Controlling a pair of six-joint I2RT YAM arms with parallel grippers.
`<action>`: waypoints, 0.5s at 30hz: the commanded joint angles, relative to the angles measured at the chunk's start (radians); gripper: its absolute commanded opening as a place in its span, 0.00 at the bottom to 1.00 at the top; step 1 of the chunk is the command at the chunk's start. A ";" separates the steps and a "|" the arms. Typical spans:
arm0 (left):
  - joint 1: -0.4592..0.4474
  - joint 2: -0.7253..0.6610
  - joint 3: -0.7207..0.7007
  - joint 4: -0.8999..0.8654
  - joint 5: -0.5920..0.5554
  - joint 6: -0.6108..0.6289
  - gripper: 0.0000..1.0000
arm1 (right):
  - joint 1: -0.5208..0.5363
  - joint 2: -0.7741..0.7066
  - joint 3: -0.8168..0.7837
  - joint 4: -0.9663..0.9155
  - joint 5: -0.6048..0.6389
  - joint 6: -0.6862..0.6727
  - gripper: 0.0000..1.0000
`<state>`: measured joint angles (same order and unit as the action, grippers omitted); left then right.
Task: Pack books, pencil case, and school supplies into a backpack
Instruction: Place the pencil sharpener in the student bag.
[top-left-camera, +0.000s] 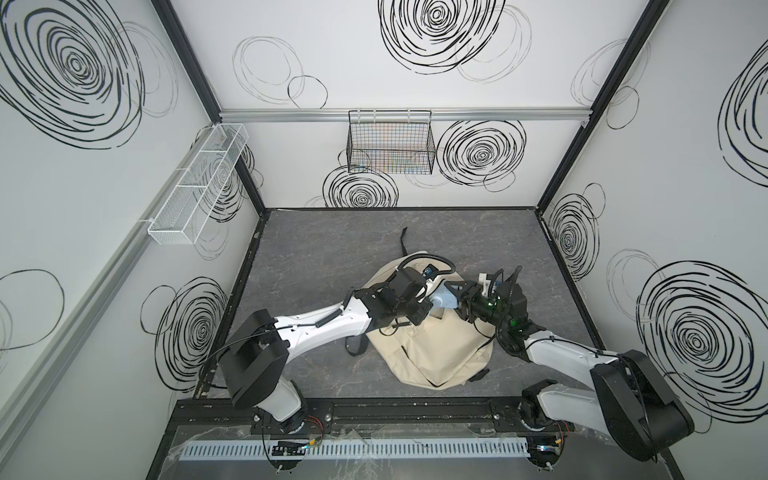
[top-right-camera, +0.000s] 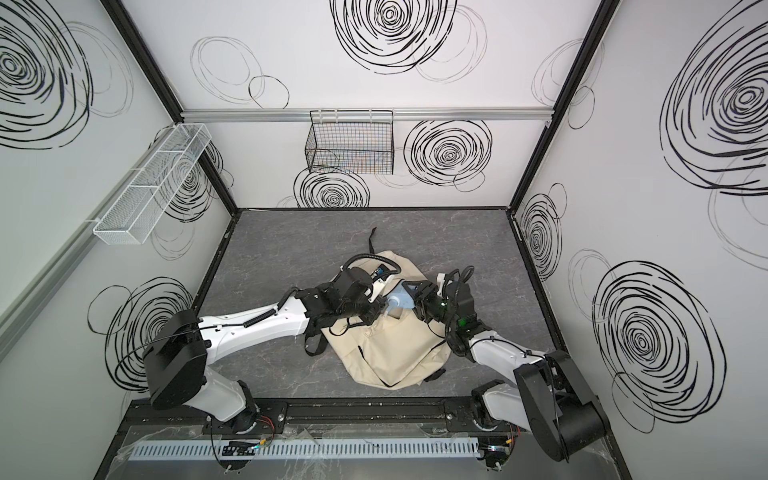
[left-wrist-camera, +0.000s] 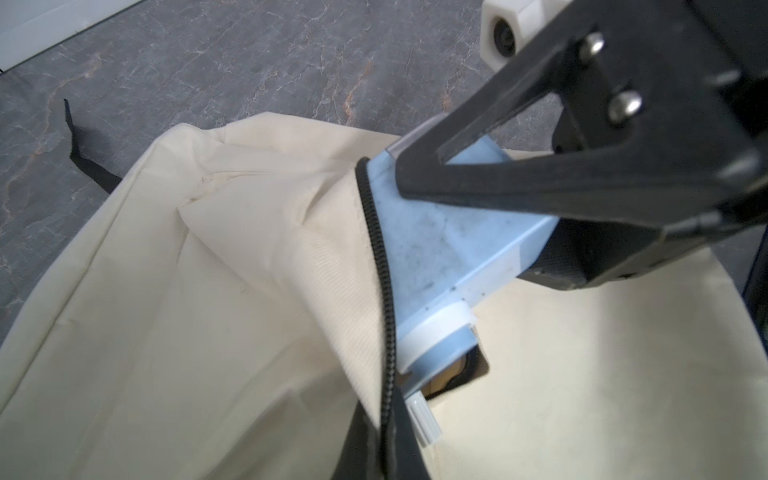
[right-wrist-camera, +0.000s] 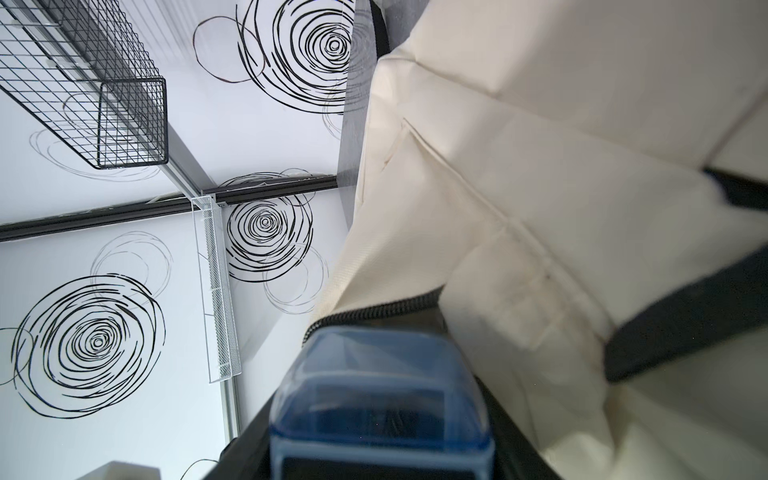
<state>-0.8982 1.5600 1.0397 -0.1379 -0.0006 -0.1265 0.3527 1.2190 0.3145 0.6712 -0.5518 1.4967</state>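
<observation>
Insertion under way: right end effector (top-left-camera: 458, 298) grips the pencil sharpener (left-wrist-camera: 436, 249) at the open mouth of the backpack (top-left-camera: 428, 353); left end effector (left-wrist-camera: 386, 432), pinched shut on the zip edge (left-wrist-camera: 376, 232), holds it open. Next, push deeper, then let go

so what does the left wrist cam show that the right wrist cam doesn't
Only the left wrist view: the right gripper clamped across the pencil sharpener, the grey table, and what looks like a brown book inside the opening.
Only the right wrist view: the black wire basket and the white mesh tray on the swirl-patterned walls.
Both: the cream backpack, its black zip, and the blue sharpener at the opening.
</observation>
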 joint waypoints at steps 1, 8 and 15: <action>-0.002 -0.011 -0.004 0.074 0.071 -0.031 0.00 | 0.005 0.023 0.000 0.121 0.020 0.018 0.29; -0.007 -0.013 0.017 0.101 0.106 -0.045 0.00 | 0.102 0.105 0.029 0.131 0.104 -0.012 0.33; -0.001 -0.006 0.022 0.123 0.110 -0.048 0.00 | 0.186 0.139 0.060 0.110 0.146 -0.051 0.39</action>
<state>-0.8936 1.5600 1.0393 -0.1238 0.0471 -0.1577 0.5030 1.3571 0.3393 0.7315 -0.4194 1.4612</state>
